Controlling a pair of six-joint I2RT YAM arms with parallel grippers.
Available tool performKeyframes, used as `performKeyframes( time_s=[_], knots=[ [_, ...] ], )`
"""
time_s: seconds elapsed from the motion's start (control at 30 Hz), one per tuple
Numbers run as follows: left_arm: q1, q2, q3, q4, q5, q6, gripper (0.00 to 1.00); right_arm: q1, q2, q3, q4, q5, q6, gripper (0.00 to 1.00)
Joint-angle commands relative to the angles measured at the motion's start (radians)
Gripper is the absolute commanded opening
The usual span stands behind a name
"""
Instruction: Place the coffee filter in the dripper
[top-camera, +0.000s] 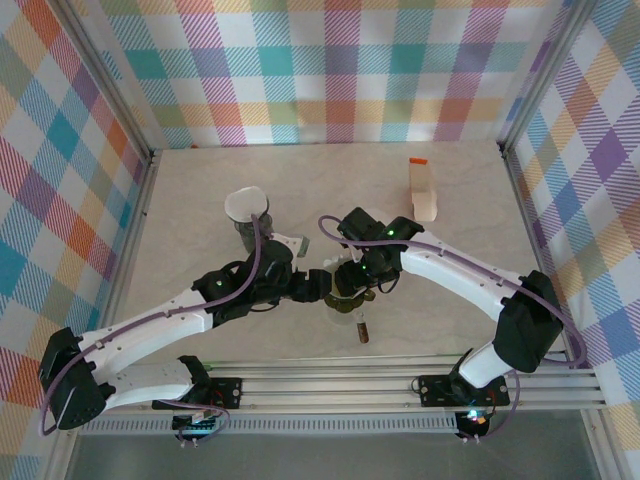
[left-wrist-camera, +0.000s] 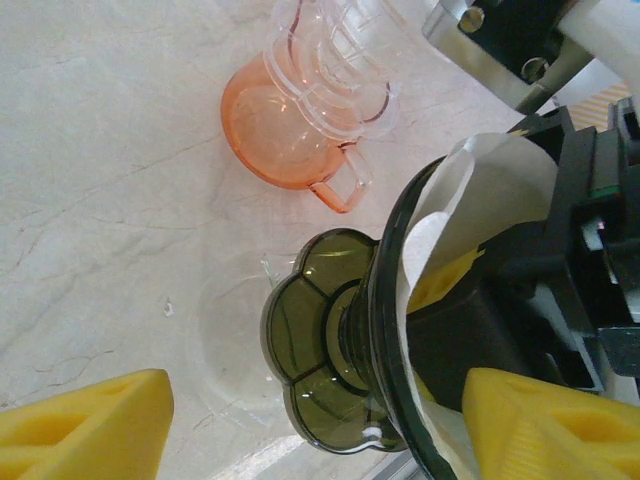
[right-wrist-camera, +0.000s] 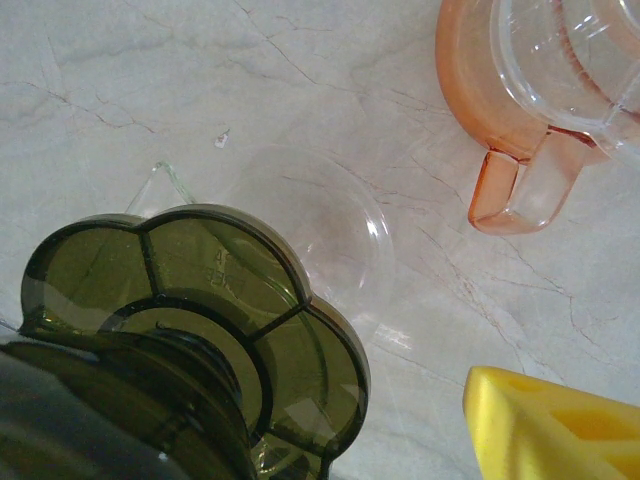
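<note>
Cup (top-camera: 245, 212): dark, white paper in its mouth, left of centre on the tabletop (top-camera: 200, 180).
Left gripper (left-wrist-camera: 318, 400): yellow fingers (left-wrist-camera: 85, 425) spread wide, one either side of the dripper.
Dripper (left-wrist-camera: 320, 340): olive, see-through, scalloped base, roughly upright, mid-tabletop toward the near edge.
Filter (left-wrist-camera: 480, 180): white paper cone, inside the dripper's mouth, its edge standing past the rim.
Right gripper (top-camera: 355, 283): jaws apart, one yellow pad (left-wrist-camera: 440, 282) inside the filter, the other finger (right-wrist-camera: 550, 425) clear of the dripper.
Clear dripper (right-wrist-camera: 300, 230): on the tabletop, beside the olive base.
Orange dripper (left-wrist-camera: 270, 130): near, clear ones (left-wrist-camera: 340, 60) stacked in it.
Carton (top-camera: 423, 190): upright, toward the far right corner.
</note>
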Motion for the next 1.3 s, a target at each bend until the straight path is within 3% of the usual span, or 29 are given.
performKeyframes(
  time_s=[0.0,0.63,1.27],
  knots=[
    [0.013,-0.018,0.012,0.021,-0.014,-0.006,0.78,0.000,0.005,-0.023,0.016,0.007,-0.006,0.73],
    [0.017,0.014,-0.004,-0.012,-0.036,-0.016,0.62,0.000,-0.006,-0.022,0.026,0.004,0.000,0.73],
    [0.017,0.014,-0.015,-0.003,-0.017,-0.024,0.62,-0.001,-0.143,0.044,-0.020,0.034,0.002,0.76]
  ],
)
